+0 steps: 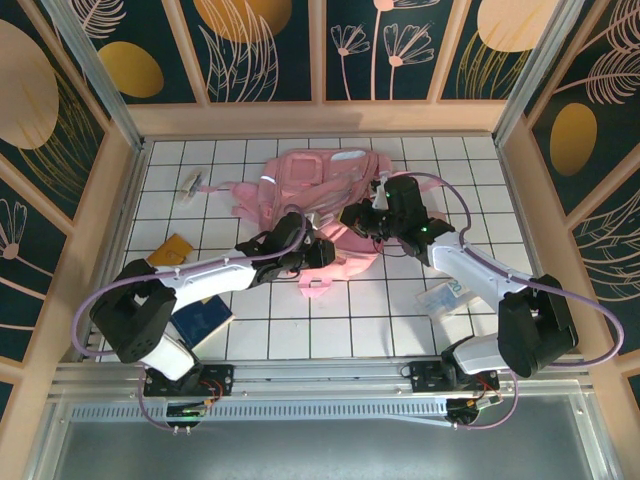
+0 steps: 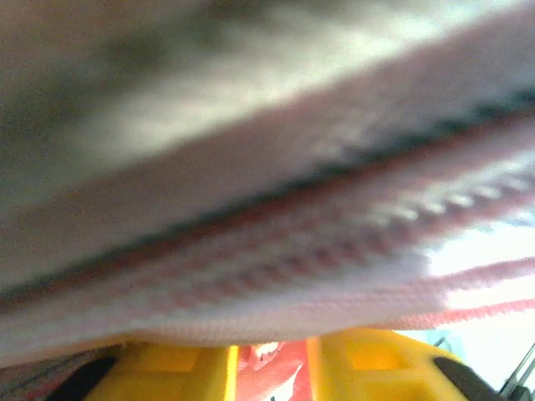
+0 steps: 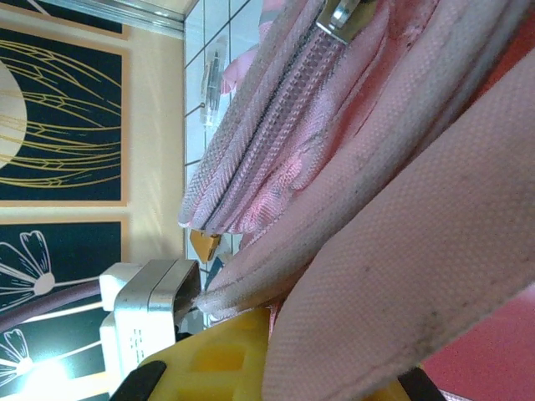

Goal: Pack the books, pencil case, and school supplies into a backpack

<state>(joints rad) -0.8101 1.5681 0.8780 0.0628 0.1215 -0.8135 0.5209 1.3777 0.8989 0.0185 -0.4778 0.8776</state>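
The pink backpack [image 1: 318, 185] lies flat at the table's middle, and both arms meet at its near edge. My left gripper [image 1: 312, 252] is at the near lower edge; in the left wrist view its yellow fingers [image 2: 167, 368] stand close together with pink fabric [image 2: 267, 209] between them. My right gripper [image 1: 366, 222] is shut on the pink fabric edge of the pack's open pocket, beside the zipper [image 3: 284, 109]. The dark blue book [image 1: 203, 320] lies under my left arm. The orange pad [image 1: 170, 249] and a tiny grey-white piece [image 1: 190, 183] lie to the left.
A pale blue-white packet [image 1: 445, 297] lies under my right forearm. Wooden walls [image 1: 120, 200] close in the tiled table on the left, back and right. Purple cables loop from both arms. The orange pad [image 3: 203, 244] lies on the tiles to the left of the pack.
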